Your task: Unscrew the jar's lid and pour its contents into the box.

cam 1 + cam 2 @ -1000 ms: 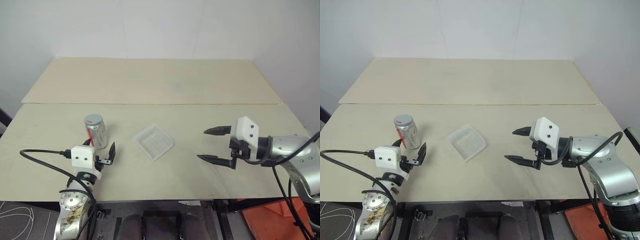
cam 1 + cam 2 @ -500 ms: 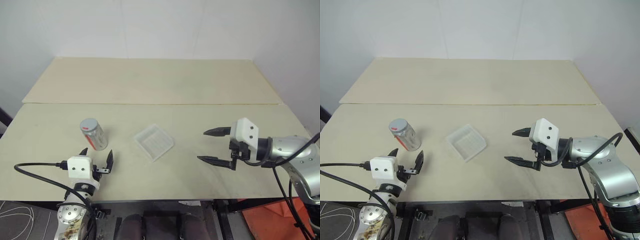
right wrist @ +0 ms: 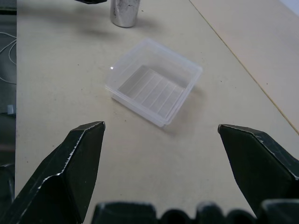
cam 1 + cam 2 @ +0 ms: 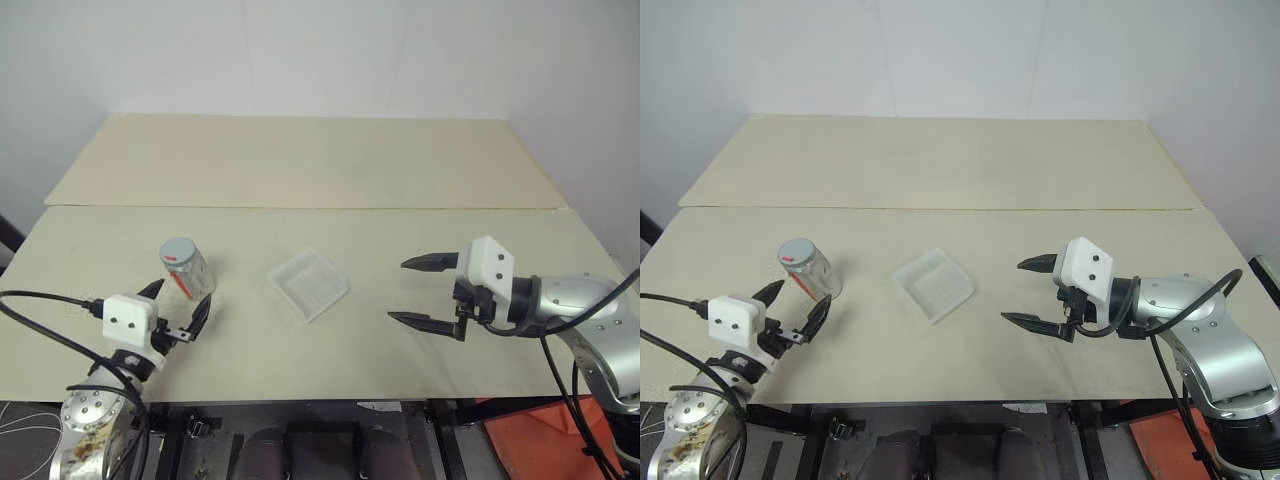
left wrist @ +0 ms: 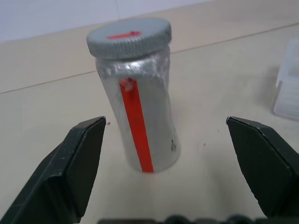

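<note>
The jar (image 4: 188, 272) stands on the table at the left, a small silvery cylinder with a red stripe (image 5: 136, 122) down its side. The grey lid (image 5: 129, 37) is on top of it. Its contents are hidden inside. My left gripper (image 4: 178, 304) is open just in front of the jar, with a finger to either side and neither touching it. The box (image 4: 308, 284), a shallow translucent tray with a ribbed bottom (image 3: 154, 88), lies empty in the middle. To its right, my right gripper (image 4: 399, 290) hovers open and points at the box, holding nothing.
The pale wooden table (image 4: 300, 170) is made of two boards with a seam across it. Its near edge runs just below both grippers. A black cable (image 4: 40, 300) loops off the left wrist, and an orange object (image 4: 530, 440) sits below the table's right corner.
My left gripper has shifted left, still open. The jar's lid now shows a little lower and further left. The right gripper and box are unchanged.
</note>
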Motion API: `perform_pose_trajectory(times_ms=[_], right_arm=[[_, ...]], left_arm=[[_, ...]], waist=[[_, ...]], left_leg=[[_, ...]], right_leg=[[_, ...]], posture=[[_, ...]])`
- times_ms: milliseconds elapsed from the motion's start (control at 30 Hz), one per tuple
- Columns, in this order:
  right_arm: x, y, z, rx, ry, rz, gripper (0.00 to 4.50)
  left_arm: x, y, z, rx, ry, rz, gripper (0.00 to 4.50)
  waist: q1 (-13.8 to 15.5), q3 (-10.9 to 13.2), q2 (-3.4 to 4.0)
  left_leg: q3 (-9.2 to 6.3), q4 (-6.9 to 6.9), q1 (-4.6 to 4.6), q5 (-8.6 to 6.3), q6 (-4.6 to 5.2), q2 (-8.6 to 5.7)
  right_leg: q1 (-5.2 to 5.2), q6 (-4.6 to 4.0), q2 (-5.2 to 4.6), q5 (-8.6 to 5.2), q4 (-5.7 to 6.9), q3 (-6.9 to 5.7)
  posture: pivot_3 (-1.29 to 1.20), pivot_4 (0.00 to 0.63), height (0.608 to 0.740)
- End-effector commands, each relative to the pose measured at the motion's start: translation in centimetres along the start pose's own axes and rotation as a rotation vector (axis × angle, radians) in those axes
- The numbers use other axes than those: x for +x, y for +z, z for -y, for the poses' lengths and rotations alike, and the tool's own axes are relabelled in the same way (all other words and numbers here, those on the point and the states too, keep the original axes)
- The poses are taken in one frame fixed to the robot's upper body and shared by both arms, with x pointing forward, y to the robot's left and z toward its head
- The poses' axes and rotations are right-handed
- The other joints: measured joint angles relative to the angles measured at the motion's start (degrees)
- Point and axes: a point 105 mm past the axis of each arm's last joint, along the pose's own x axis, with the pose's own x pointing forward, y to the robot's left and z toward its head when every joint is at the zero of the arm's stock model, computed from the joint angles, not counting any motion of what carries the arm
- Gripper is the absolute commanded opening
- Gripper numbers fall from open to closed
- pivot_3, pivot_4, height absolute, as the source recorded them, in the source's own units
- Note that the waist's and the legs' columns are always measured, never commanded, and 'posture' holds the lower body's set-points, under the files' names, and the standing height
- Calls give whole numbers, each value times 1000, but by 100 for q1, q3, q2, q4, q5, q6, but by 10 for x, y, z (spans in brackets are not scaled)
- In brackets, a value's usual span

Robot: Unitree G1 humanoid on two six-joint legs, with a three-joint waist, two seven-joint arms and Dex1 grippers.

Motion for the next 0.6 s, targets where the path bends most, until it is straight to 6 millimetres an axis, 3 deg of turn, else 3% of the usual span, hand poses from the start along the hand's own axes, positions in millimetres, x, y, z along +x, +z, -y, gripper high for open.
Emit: perform_pose_trajectory(times_ms=[33, 600], right_arm=[[-4, 10, 0, -42, -13, 19, 4500], [-5, 14, 2, -55, -35, 18, 4500]], left_arm=[[6, 6, -4, 13, -14, 28, 4484], [48, 5, -8, -5, 11, 54, 4484]], waist=[[0, 0, 0], [1, 0, 0]], left_leg=[[0, 0, 0, 0, 0, 0], [-1, 0, 0, 1, 0, 0]], right_leg=[[0, 0, 1, 0, 0, -1], [2, 31, 1, 19, 0, -4]], posture=[[0, 150, 740], [0, 150, 740]])
